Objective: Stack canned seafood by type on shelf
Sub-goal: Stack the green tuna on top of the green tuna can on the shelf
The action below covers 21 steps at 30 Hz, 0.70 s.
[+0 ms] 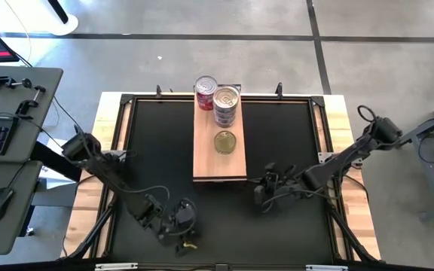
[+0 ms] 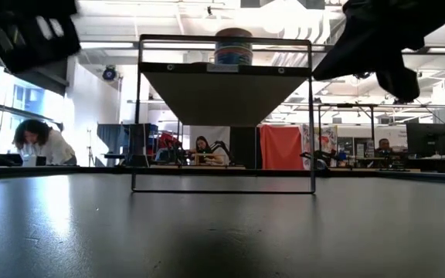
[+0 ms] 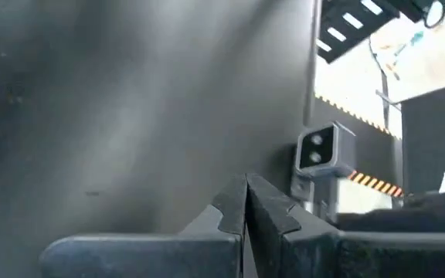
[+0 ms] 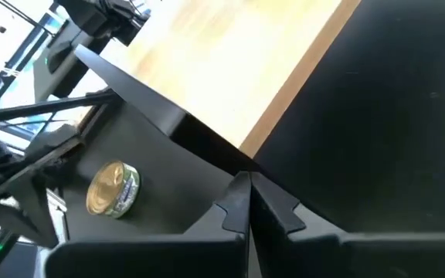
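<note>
Black matting [image 1: 277, 150] covers the worktable, where the light-wood shelf [image 1: 219, 167] carries a red-labelled can [image 1: 205, 92], a stack of silver-lidded tins [image 1: 227, 105] and one flat gold-lidded tin [image 1: 226, 141]. A loose gold-lidded can [image 1: 191, 244] lies near the front edge, just beside the left gripper [image 1: 182, 228], whose fingers are pressed together, holding nothing. The right gripper [image 1: 263, 191], likewise closed and empty, hovers off the shelf's near right corner, farther from that can.

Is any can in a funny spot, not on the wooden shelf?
Yes. One gold-lidded can stands upright on the black mat near the left gripper, off the shelf, where the other cans sit.
</note>
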Motion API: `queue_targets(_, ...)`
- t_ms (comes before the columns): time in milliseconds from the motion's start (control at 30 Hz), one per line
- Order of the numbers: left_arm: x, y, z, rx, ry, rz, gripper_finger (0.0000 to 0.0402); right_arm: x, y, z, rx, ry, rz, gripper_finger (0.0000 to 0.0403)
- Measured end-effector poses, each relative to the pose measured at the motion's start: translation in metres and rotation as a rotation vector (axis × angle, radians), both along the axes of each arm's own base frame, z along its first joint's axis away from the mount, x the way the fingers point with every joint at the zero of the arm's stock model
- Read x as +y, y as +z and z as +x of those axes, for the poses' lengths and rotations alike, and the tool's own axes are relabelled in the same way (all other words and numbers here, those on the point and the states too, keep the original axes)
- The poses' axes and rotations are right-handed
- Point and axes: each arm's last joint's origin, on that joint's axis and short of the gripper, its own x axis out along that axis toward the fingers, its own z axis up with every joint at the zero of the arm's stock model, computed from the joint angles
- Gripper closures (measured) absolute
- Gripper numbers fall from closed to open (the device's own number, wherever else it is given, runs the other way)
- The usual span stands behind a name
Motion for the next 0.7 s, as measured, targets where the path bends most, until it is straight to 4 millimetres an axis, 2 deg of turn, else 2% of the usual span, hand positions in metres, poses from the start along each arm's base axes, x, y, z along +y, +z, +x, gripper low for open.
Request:
queue_targets(233, -0.021, 0.011, -0.021, 0.092, -0.062, 0.096, 0.0401, -0.002, -0.007, 0.012, -0.005, 0.033, -0.003, 0.0403)
queue_targets(400, -0.033, 0.019, -0.041, 0.206, -0.09, 0.119, 0.0401, 0.0, -0.007, 0.012, 0.025, 0.114, -0.011, 0.0403)
queue_targets(567, -0.042, 0.013, -0.075, 0.327, -0.049, 0.168, 0.0401, 0.009, -0.007, 0.008, 0.05, 0.205, -0.008, 0.0403)
queue_targets(700, -0.036, 0.002, -0.104, 0.435, 0.013, 0.299, 0.0401, 0.019, -0.007, 0.001, 0.048, 0.242, -0.035, 0.0403)
